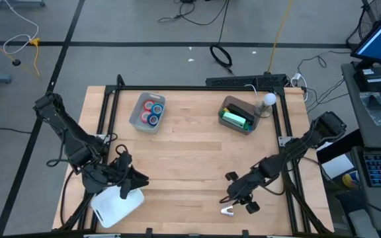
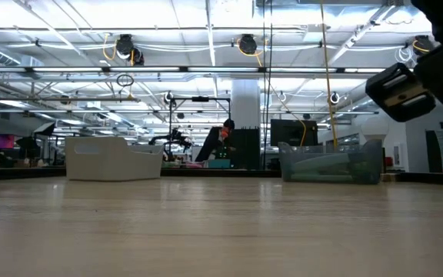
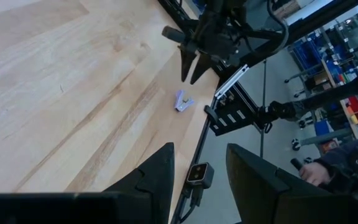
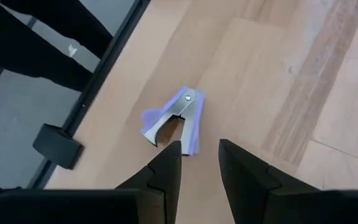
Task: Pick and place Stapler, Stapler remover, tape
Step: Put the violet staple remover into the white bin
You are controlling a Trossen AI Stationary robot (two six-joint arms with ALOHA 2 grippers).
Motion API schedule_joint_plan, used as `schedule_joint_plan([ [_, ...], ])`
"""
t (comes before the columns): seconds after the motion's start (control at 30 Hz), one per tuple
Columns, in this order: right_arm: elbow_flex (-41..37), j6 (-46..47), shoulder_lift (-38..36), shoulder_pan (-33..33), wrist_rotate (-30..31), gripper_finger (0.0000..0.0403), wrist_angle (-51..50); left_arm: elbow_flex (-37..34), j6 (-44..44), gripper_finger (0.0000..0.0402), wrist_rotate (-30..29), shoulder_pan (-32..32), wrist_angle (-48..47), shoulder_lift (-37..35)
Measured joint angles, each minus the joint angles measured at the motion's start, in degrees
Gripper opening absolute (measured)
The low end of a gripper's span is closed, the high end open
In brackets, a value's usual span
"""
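The staple remover (image 4: 176, 121), metal jaws with purple grips, lies flat on the wood near the table's near right edge (image 1: 227, 210). My right gripper (image 4: 197, 152) hangs open just above and beside it (image 1: 242, 198), touching nothing. Red and blue tape rolls (image 1: 153, 110) sit in a light grey bin (image 1: 137, 118) at the far left. A green stapler (image 1: 235, 119) lies in a second bin (image 1: 250, 127) at the far right. My left gripper (image 3: 197, 168) is open over the near left corner (image 1: 132, 180); its wrist view shows the remover (image 3: 183, 101) far off.
A white tray (image 1: 114, 205) rests at the near left corner under the left arm. A black frame (image 1: 284, 119) rings the table, and its rail runs close to the remover (image 4: 98, 68). A white ball-shaped object (image 1: 270, 99) stands by the stapler bin. Bare wood (image 1: 190, 158) fills the middle.
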Motion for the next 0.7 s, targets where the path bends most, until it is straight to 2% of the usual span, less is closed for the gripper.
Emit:
schedule_joint_plan([
  [0.3, 0.0, -3.6, 2.8, -1.0, -2.6, 0.0100, 4.6, 0.0, 0.5, 0.0145, 0.1, 2.3, 0.0, 0.0],
  [0.7, 0.0, -2.9, 6.6, -1.1, -4.6, 0.0100, 9.7, 0.0, 1.0, 0.0145, 0.6, 3.4, 0.0, 0.0],
])
